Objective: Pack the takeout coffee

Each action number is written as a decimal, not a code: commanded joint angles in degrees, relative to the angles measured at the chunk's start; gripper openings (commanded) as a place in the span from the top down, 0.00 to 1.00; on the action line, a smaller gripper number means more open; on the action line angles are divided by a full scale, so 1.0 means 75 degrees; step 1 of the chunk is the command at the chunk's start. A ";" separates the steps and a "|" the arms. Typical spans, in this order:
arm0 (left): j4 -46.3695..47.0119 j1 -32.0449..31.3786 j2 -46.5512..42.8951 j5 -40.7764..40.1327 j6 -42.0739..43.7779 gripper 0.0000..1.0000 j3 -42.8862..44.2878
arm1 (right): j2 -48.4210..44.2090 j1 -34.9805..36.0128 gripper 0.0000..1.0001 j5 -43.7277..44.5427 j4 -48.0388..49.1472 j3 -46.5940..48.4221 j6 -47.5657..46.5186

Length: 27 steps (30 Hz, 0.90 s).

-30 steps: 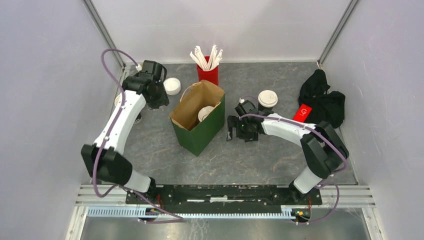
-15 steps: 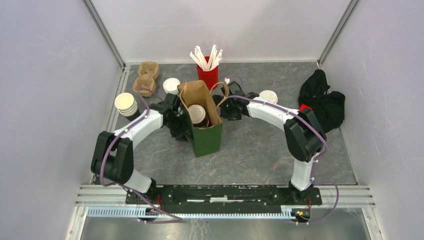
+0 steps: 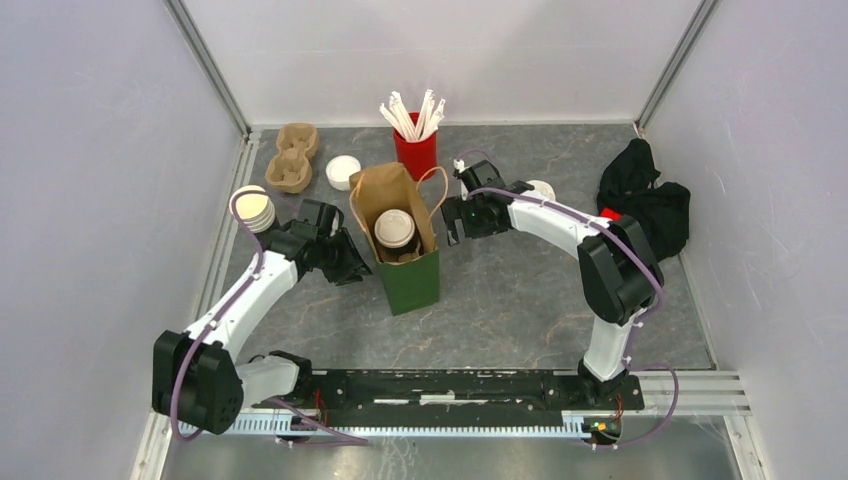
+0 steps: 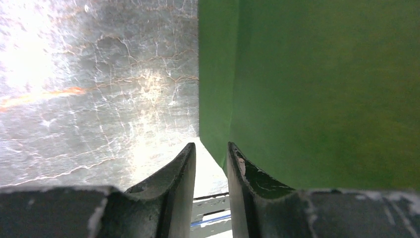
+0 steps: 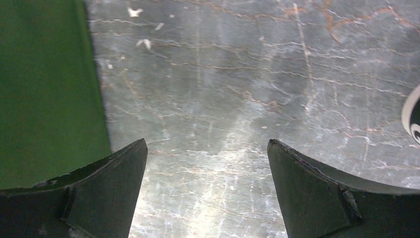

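A: What changed?
B: Left gripper [image 4: 210,148] backed off the green bag [image 3: 412,285], jaws narrowly apart, empty; one lidded cup [image 3: 394,228] stands inside.
A: And the right gripper [image 5: 207,144]?
B: Wide open, empty (second cup [image 3: 541,188] waits behind it).

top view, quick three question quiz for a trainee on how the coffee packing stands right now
1. True or false: a lidded coffee cup stands inside the green bag.
2. Pick one. The right pincer is: A) shut on a cup, B) wide open and empty, C) holding a straw.
3. How many lidded cups are outside the bag and not yet packed?

Key
1. True.
2. B.
3. One: the second cup, to the right of the bag.
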 commanded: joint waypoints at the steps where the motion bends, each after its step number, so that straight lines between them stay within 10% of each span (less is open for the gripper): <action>1: 0.1007 -0.0013 -0.0138 0.0693 -0.1113 0.65 -0.0757 | 0.0091 0.0187 0.02 -0.0641 0.0098 0.0653 0.0064; 14: 0.5844 -0.2242 0.0199 0.0607 -0.6608 0.70 -0.2438 | 0.1167 0.0426 0.02 -0.1697 0.0169 0.2344 0.0512; 27: 0.2483 -0.2158 -0.3250 -0.0488 -0.7065 0.50 -0.3209 | 0.0505 -0.0375 0.02 0.2199 -0.2872 0.4049 -0.1723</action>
